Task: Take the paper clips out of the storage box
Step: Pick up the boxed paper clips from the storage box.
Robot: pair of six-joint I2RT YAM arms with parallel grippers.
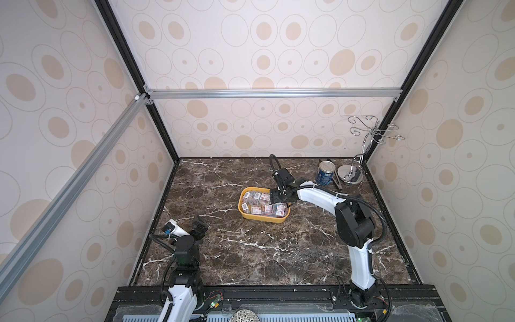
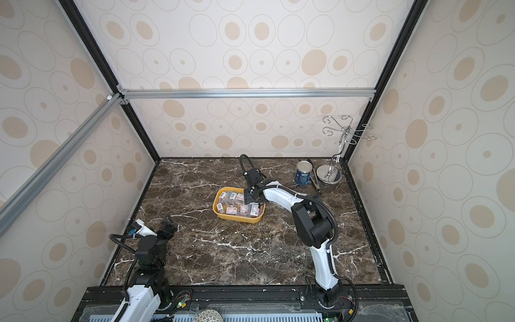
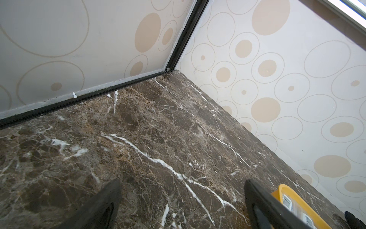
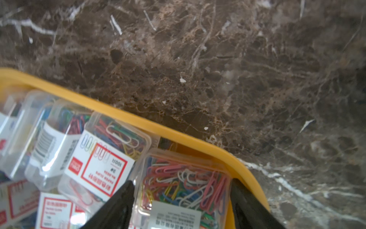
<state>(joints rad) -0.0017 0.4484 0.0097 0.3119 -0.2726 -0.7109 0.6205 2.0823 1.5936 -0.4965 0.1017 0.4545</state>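
Just twelve o'clock of the surface (image 1: 250, 251) centre sits the storage box (image 4: 138, 121); my right gripper (image 4: 181, 183) has its fingers (image 4: 118, 204) flanking one box of paper clips (image 4: 178, 172) inside, and I cannot tell whether they pinch it. Left gripper (image 3: 182, 190), nine o'clock, is spread wide.

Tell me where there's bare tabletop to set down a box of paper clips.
Bare marble tabletop runs from the yellow tray to the near edge, between the left gripper and the right arm, and from the tray to the left wall. Crowded: the far right corner, with tin can, tongs and hook stand.
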